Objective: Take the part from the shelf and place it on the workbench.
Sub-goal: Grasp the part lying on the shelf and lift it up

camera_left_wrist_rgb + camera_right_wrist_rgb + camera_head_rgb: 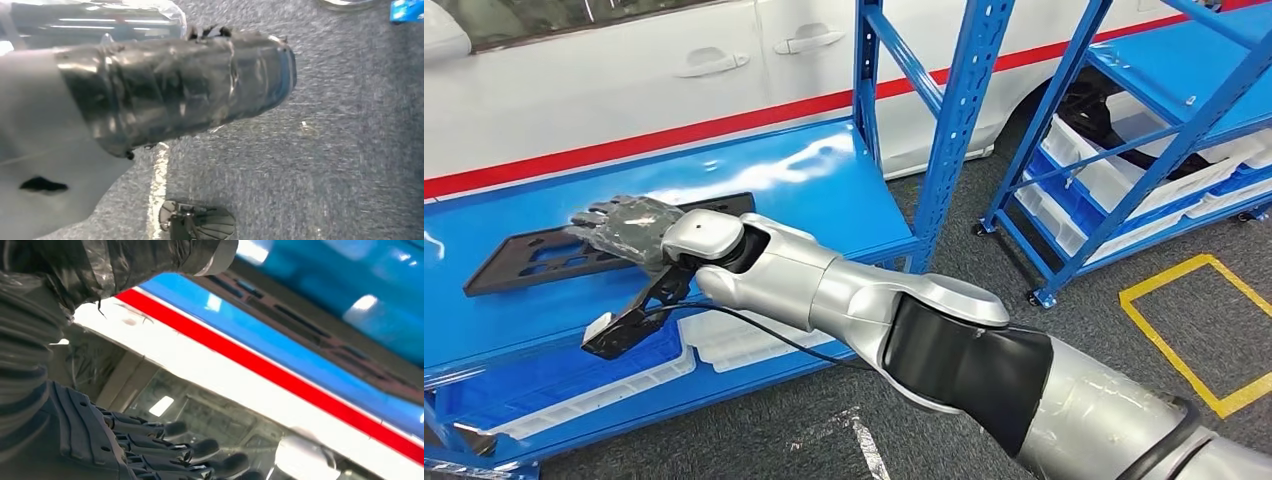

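Note:
The part is a flat black plate with slots, lying on the blue shelf. My right arm reaches across from the lower right, and my right hand is over the plate's right half with its fingers spread. In the right wrist view the fingers stretch out apart from the taped thumb with nothing between them, and the part shows as a dark strip beyond. I cannot tell whether the hand touches the plate. My left hand, wrapped in grey tape, hangs over grey carpet, its fingers hidden.
A white car with a red stripe stands behind the shelf. Blue uprights frame the shelf's right end. White trays sit on the lower level. A second blue rack with white bins stands right, by a yellow floor marking.

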`<action>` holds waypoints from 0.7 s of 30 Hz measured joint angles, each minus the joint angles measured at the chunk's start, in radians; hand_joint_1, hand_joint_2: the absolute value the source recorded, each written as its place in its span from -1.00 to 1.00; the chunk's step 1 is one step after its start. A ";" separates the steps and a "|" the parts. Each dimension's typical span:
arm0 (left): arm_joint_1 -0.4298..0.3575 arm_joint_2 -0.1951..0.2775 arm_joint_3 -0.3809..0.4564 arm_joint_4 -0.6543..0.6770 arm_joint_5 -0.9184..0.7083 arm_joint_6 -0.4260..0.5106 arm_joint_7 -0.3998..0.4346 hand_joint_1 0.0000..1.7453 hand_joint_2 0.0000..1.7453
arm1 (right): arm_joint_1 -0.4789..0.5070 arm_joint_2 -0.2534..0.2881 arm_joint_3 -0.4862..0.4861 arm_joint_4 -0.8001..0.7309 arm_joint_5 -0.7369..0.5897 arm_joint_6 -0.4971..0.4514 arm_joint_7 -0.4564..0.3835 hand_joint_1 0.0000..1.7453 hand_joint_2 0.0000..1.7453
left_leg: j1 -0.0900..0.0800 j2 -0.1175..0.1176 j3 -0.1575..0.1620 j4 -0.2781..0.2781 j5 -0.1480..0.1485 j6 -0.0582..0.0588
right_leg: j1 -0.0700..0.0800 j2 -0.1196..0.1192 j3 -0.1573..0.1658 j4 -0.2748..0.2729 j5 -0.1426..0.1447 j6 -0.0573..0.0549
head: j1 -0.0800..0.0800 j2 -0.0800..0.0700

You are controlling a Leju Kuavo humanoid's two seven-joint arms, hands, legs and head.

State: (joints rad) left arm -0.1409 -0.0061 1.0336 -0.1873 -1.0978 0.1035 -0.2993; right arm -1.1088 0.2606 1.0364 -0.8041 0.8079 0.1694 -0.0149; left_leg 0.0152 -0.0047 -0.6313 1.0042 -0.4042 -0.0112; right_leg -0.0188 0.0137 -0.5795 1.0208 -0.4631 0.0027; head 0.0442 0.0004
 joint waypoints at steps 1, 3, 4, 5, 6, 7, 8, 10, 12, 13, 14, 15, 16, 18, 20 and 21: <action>0.001 0.000 0.000 0.000 0.000 0.000 0.000 -1.00 -1.00 | 0.000 -0.001 0.000 0.007 0.000 0.000 0.000 -1.00 1.00 | 0.001 0.000 0.005 -0.004 -0.002 0.007 | 0.000 -0.001 0.002 0.003 -0.005 0.006 | 0.001 0.000; 0.002 0.000 0.000 0.000 0.000 0.000 0.000 -1.00 -1.00 | -0.001 -0.004 0.000 0.019 0.000 0.000 0.000 -1.00 1.00 | 0.004 0.001 0.020 -0.011 -0.006 0.023 | 0.001 -0.004 -0.021 0.060 -0.034 0.012 | 0.002 0.000; 0.001 0.000 0.000 0.000 0.000 0.000 0.000 -1.00 -1.00 | -0.001 -0.005 0.001 0.026 0.000 0.001 0.000 -1.00 1.00 | 0.003 0.002 0.025 -0.012 -0.009 0.030 | 0.001 -0.005 -0.054 0.122 -0.057 0.012 | 0.003 0.000; 0.000 0.000 0.000 0.000 0.000 0.000 0.000 -1.00 -1.00 | 0.001 -0.006 0.001 0.033 0.000 0.001 0.000 -1.00 1.00 | 0.000 0.002 0.027 -0.011 -0.013 0.036 | 0.002 -0.006 -0.097 0.194 -0.081 0.011 | 0.003 0.000; -0.001 0.000 0.000 0.000 0.000 0.000 0.000 -1.00 -1.00 | 0.004 -0.008 0.001 0.040 0.000 0.002 0.000 -1.00 1.00 | -0.002 0.001 0.029 -0.010 -0.017 0.040 | 0.002 -0.006 -0.140 0.257 -0.096 0.010 | 0.003 0.000; 0.000 0.000 0.000 0.000 0.000 0.000 0.000 -1.00 -1.00 | 0.008 -0.011 0.001 0.048 0.000 0.004 0.001 -1.00 1.00 | -0.004 0.000 0.032 -0.008 -0.021 0.043 | 0.003 -0.006 -0.171 0.294 -0.095 0.009 | 0.003 0.000; 0.000 0.000 -0.001 0.000 0.000 0.000 0.001 -1.00 -1.00 | 0.010 -0.013 0.002 0.055 -0.001 0.007 0.001 -1.00 1.00 | -0.006 -0.001 0.035 -0.005 -0.026 0.044 | 0.003 -0.006 -0.181 0.289 -0.073 0.007 | 0.003 0.000; 0.001 0.000 -0.001 0.000 0.000 0.000 0.001 -1.00 -1.00 | 0.012 -0.015 0.002 0.067 -0.002 0.010 0.002 -1.00 1.00 | -0.008 -0.004 0.044 0.001 -0.038 0.041 | 0.006 -0.006 -0.147 0.174 0.011 -0.003 | 0.003 0.000; 0.000 -0.001 -0.001 0.000 0.000 0.000 0.001 -1.00 -1.00 | 0.012 -0.016 0.002 0.077 -0.003 0.013 0.002 -1.00 1.00 | -0.012 -0.005 0.047 0.010 -0.052 0.033 | 0.010 -0.006 -0.096 0.055 0.060 -0.014 | 0.002 0.000; -0.001 -0.002 -0.001 0.000 0.000 0.000 0.001 -1.00 -1.00 | 0.012 -0.016 0.002 0.082 -0.003 0.015 0.002 -1.00 1.00 | -0.013 -0.005 0.046 0.013 -0.057 0.028 | 0.013 -0.006 -0.083 0.028 0.065 -0.017 | 0.002 0.000; -0.001 -0.002 -0.001 0.000 0.000 0.000 0.001 -1.00 -1.00 | 0.012 -0.016 0.003 0.087 -0.003 0.018 0.003 -1.00 1.00 | -0.014 -0.005 0.046 0.013 -0.059 0.023 | 0.015 -0.005 -0.079 0.022 0.059 -0.019 | 0.002 0.000; -0.001 -0.002 -0.001 0.000 0.000 0.000 0.001 -1.00 -1.00 | 0.012 -0.017 0.003 0.091 -0.003 0.022 0.003 -1.00 1.00 | -0.013 -0.004 0.048 0.011 -0.060 0.018 | 0.015 -0.003 -0.078 0.019 0.058 -0.021 | 0.002 0.000; -0.001 -0.002 -0.001 0.000 0.000 0.001 0.002 -1.00 -1.00 | 0.012 -0.017 0.003 0.096 -0.004 0.026 0.004 -1.00 1.00 | -0.012 -0.003 0.050 0.011 -0.063 0.013 | 0.013 -0.002 -0.074 0.014 0.059 -0.025 | 0.002 0.000; -0.001 -0.003 -0.001 0.000 0.000 0.001 0.002 -1.00 -1.00 | 0.012 -0.017 0.004 0.106 -0.007 0.034 0.006 -1.00 1.00 | -0.010 -0.002 0.033 0.051 -0.086 0.000 | 0.005 -0.002 -0.061 0.003 0.058 -0.032 | 0.001 0.000; -0.002 -0.003 -0.001 0.000 0.001 0.002 0.003 -1.00 -1.00 | 0.014 -0.017 0.004 0.118 -0.011 0.045 0.007 -1.00 1.00 | -0.005 -0.001 -0.028 0.167 -0.133 -0.012 | 0.003 -0.003 -0.051 -0.001 0.054 -0.038 | 0.000 0.000; -0.002 -0.003 -0.001 0.000 0.001 0.002 0.003 -1.00 -1.00 | 0.017 -0.017 0.004 0.124 -0.013 0.050 0.008 -1.00 1.00 | -0.003 -0.001 -0.067 0.230 -0.151 -0.016 | 0.002 -0.003 -0.048 -0.001 0.051 -0.039 | 0.000 0.000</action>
State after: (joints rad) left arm -0.1429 -0.0087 1.0323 -0.1869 -1.0965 0.1058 -0.2964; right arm -1.0914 0.2432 1.0403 -0.6797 0.7945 0.2193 -0.0070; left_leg 0.0121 -0.0052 -0.6984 1.2344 -0.5550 -0.0274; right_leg -0.0164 0.0103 -0.6280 1.0202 -0.4120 -0.0364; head 0.0440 0.0004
